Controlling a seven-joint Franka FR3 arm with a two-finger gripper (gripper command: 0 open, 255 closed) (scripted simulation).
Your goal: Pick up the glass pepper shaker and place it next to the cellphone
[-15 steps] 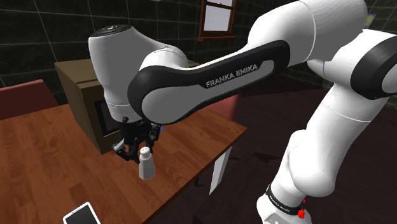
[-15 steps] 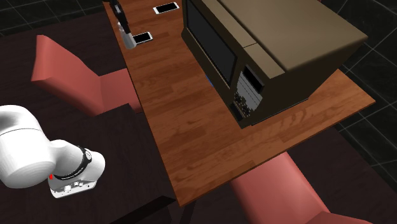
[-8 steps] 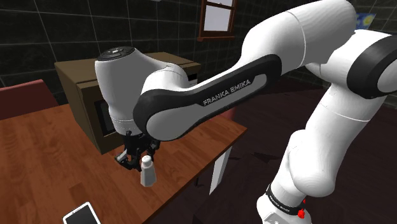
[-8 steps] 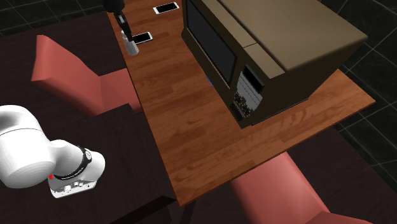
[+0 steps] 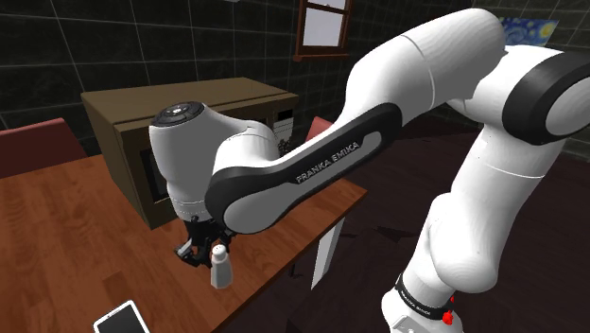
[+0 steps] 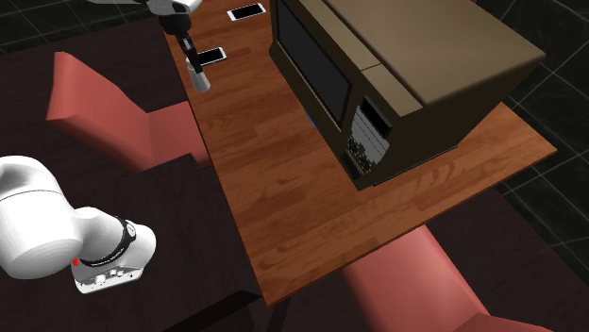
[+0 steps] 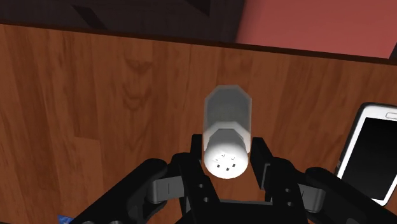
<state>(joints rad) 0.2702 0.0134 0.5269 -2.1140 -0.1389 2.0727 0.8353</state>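
Note:
A small pale shaker (image 7: 227, 130) with a white holed cap hangs upright in my black gripper (image 7: 227, 157), which is shut on it just below the cap. One finger (image 7: 194, 151) presses each side. In the shoulder view the shaker (image 5: 220, 269) is low over the wooden table (image 5: 76, 236), near its front edge, under the gripper (image 5: 202, 250). Whether its base touches the wood I cannot tell. A white cellphone with a black screen (image 7: 374, 151) lies flat a short way beside the shaker. It is the cellphone (image 5: 122, 319) at the shoulder view's lower left, and the shaker (image 6: 199, 79) hangs close to this cellphone (image 6: 211, 55).
A brown microwave (image 5: 142, 128) stands on the table behind the gripper. A second phone (image 6: 247, 12) lies farther along the table. Red chairs (image 6: 104, 108) stand along the table's sides. The table edge (image 5: 284, 260) runs close by the shaker.
The arm has come down and moved toward the table's front edge, carrying the shaker lower toward the wood. The grip has stayed the same.

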